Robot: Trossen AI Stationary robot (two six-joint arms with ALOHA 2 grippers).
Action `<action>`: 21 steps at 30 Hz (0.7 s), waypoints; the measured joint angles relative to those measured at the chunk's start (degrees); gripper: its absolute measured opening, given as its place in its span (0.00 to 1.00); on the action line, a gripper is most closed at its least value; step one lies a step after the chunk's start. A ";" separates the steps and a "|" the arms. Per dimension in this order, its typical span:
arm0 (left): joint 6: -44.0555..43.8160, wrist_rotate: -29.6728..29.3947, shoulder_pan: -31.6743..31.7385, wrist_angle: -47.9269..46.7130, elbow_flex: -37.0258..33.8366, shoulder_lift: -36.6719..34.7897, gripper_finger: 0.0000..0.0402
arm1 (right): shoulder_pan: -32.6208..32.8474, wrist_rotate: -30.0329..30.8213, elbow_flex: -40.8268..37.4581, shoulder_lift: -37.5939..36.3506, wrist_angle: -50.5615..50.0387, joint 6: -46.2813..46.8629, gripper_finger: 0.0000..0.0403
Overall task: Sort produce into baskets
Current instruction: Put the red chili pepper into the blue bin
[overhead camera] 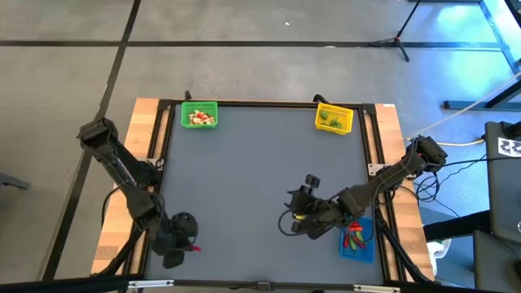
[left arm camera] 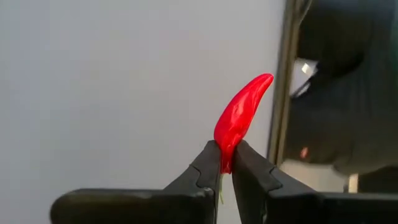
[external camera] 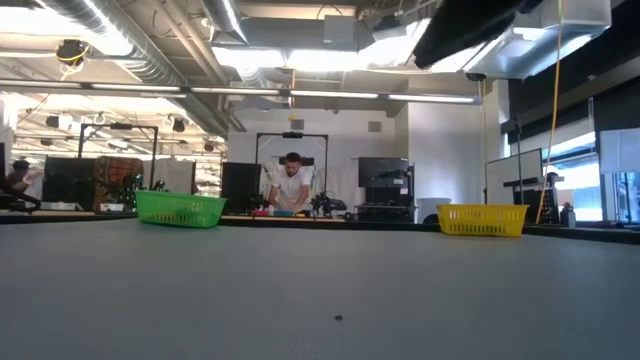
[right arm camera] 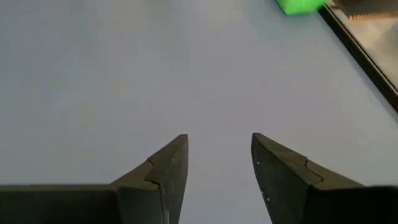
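Note:
My left gripper [overhead camera: 189, 244] is over the table's near left corner, shut on a red chili [left arm camera: 239, 118], which shows as a red speck [overhead camera: 194, 247] in the high view. My right gripper [right arm camera: 217, 155] stands open over bare table right of the middle [overhead camera: 304, 194], with nothing between its fingers. The green basket [overhead camera: 199, 114] at the far left holds pale and red pieces. The yellow basket [overhead camera: 334, 119] at the far right holds green pieces. The blue basket [overhead camera: 356, 238] at the near right holds red chilies. My left gripper pinches the chili's blunt lower end [left arm camera: 225, 163] between its two fingertips. The fingers slant downward. The rest of the chili sticks out beyond the fingertips, its pointed tip [left arm camera: 264, 79] farthest from them, and no part of it shows touching the table.
A black frame [overhead camera: 163, 146] borders the grey table mat, with wooden strips outside it. The mat's middle is bare between the baskets. A person [external camera: 291, 185] stands in the room far behind the table.

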 joint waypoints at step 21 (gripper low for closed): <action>26.85 -15.62 20.52 22.74 0.04 0.01 0.09 | -6.63 -19.57 0.04 8.98 40.27 -22.45 0.44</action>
